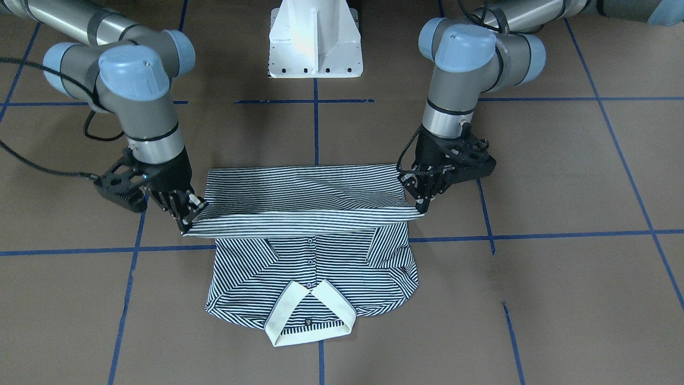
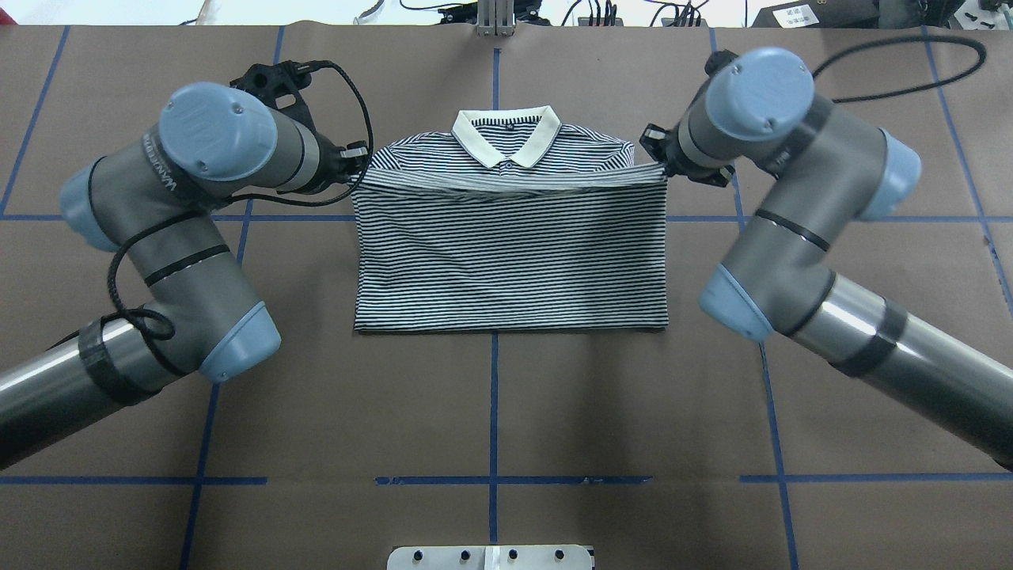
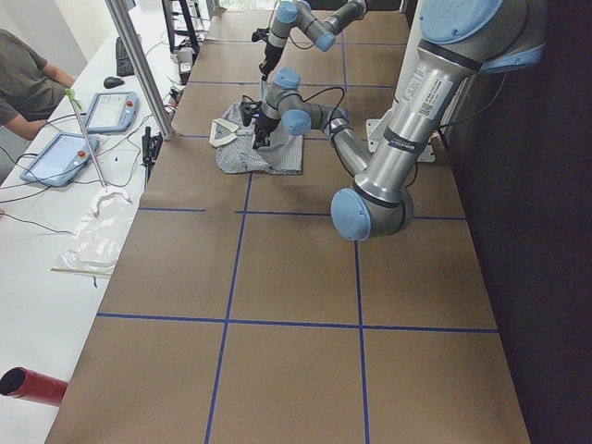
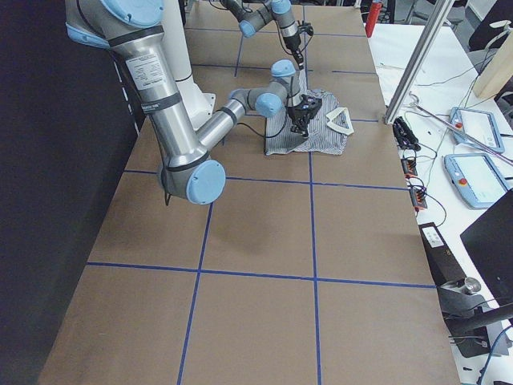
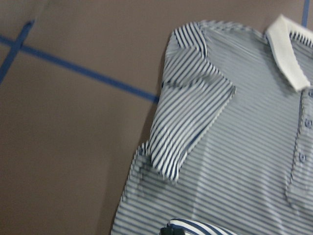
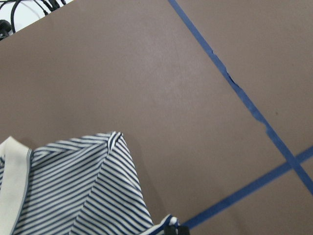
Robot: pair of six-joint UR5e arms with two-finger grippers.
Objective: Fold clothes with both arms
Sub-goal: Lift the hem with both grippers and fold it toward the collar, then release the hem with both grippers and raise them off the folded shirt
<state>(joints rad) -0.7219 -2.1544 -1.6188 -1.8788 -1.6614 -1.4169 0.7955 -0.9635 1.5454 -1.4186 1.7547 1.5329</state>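
The striped polo shirt [image 1: 310, 267] lies face up on the brown table, its sleeves folded in and its cream collar [image 2: 506, 138] on the side far from the robot. My left gripper [image 1: 422, 206] and right gripper [image 1: 187, 214] are each shut on a bottom hem corner. They hold the hem stretched and lifted over the shirt's chest, so the lower half lies doubled over [image 2: 506, 253]. The left wrist view shows the folded sleeve [image 5: 190, 122]. The right wrist view shows a shoulder corner [image 6: 83, 186].
The white pedestal base [image 1: 315, 43] stands at the robot's side of the table. Blue tape lines [image 2: 491, 480] grid the brown surface. A white bench with tablets [image 3: 106, 111] and a seated person runs along the far side. A metal post [image 4: 421, 56] stands there.
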